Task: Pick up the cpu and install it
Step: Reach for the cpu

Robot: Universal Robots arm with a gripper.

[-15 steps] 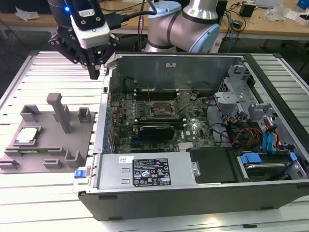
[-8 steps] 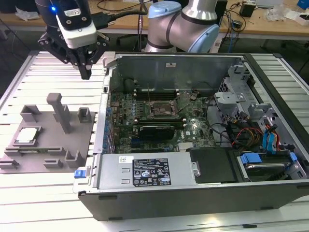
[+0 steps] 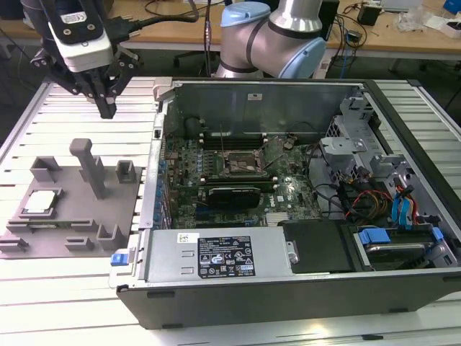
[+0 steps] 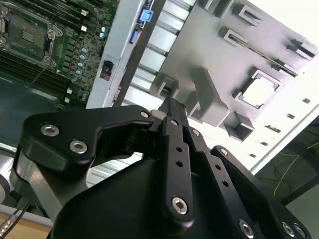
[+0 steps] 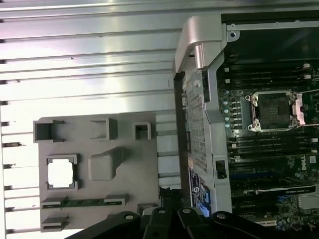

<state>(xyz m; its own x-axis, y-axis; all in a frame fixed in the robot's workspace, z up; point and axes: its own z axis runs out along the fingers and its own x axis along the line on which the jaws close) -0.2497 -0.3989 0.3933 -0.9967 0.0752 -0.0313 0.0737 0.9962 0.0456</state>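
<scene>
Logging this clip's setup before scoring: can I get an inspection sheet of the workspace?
Surface: slatted metal table.
Job's things: cpu lies in the grey fixture plate; motherboard socket holds no chip.
Clutter: memory module in the fixture plate; odds and ends on the desk behind.
Grippers: gripper shut, empty, hanging above the plate, apart from the cpu.
Cables: wiring inside the open computer case; leads on the desk behind.
Surroundings: wooden desk.

Cpu (image 3: pixel 39 202): silver metal top, smooth, bright sheen. Fixture plate (image 3: pixel 72 213), left: grey plastic, matt. Table (image 3: pixel 65 303): ribbed aluminium slats, brushed, soft shine. Gripper (image 3: pixel 106 109): black matt links, shiny steel screws. Computer case (image 3: pixel 259 101): bare grey sheet metal inside, black near wall. Motherboard (image 3: pixel 216 162): green circuit board; socket (image 3: pixel 241 164) frame metal. Power supply (image 3: pixel 162 263): dull grey metal, paper labels. Far desk (image 3: pixel 382 36): pale wood.
</scene>
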